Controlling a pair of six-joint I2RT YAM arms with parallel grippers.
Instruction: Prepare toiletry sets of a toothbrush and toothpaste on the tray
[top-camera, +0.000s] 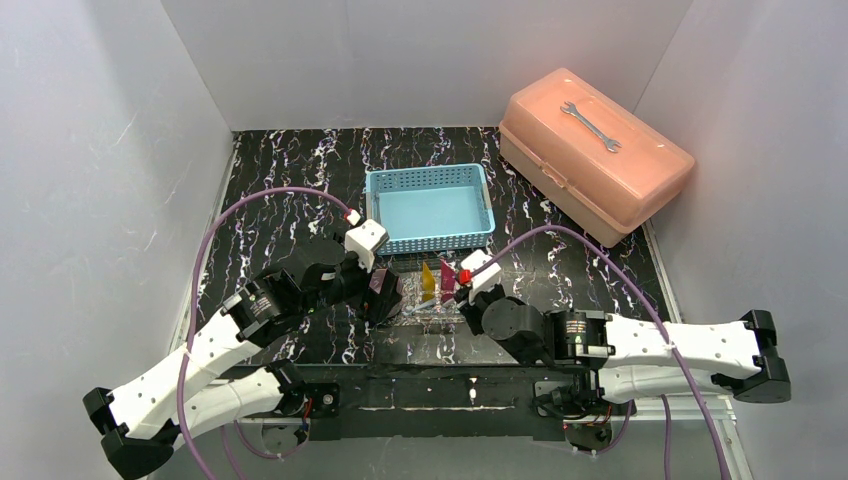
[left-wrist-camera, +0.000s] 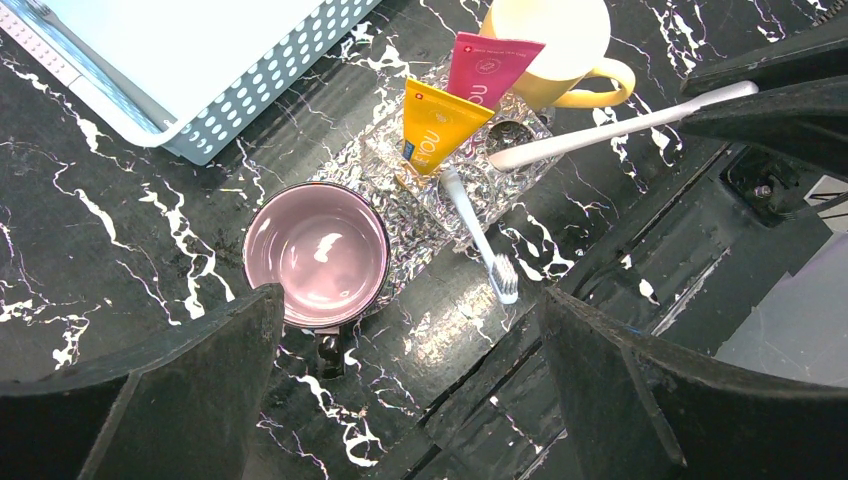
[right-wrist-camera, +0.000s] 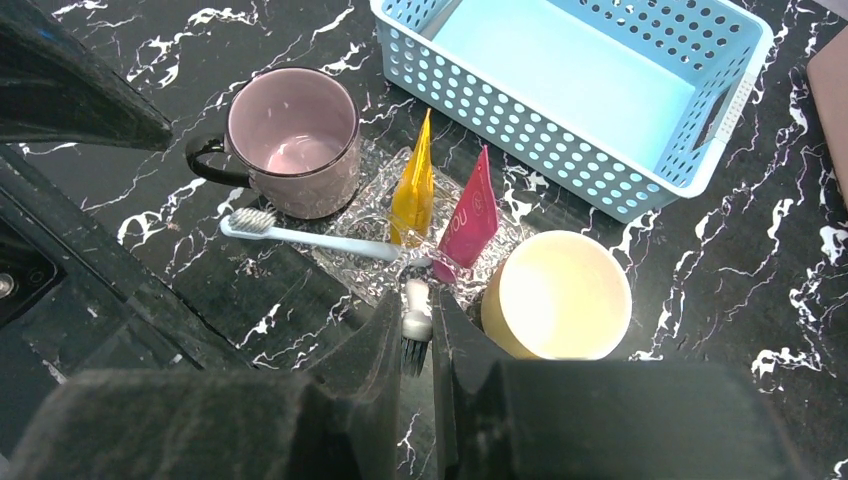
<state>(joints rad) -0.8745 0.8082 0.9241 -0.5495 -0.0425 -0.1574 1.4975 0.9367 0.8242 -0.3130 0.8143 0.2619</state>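
A black, white-veined marble worktop (top-camera: 280, 220) is seen from above, with two robot arms reaching in from its near edge. Between the arms lies a small clear, glittery tray (left-wrist-camera: 420, 215).

A yellow tube (left-wrist-camera: 435, 125) and a pink tube (left-wrist-camera: 490, 65) stand side by side on the tray, crimped ends up.

A pale toothbrush (left-wrist-camera: 478, 232) stands tilted with its handle end on the tray by the yellow tube. Its bristle head is up in the air.

The right hand (right-wrist-camera: 415, 300) is clenched on a second, white held toothbrush (left-wrist-camera: 620, 125). Its free end reaches the tray beside the pink tube.

The left hand (left-wrist-camera: 410, 300) is released, with its fingers spread wide apart and nothing between them. It hovers over the left end of the tray.

A purple cup (left-wrist-camera: 318, 252) stands at one end of the tray, touching or overlapping its corner. A yellow cup (right-wrist-camera: 558, 295) stands at the other end, just beside the pink tube.

A light-blue mesh basket (right-wrist-camera: 480, 110) sits just beyond the tray.

Far to the right, a pink toolbox (top-camera: 590, 160) rests against the wall. A metal wrench (top-camera: 590, 127) lies on its lid.
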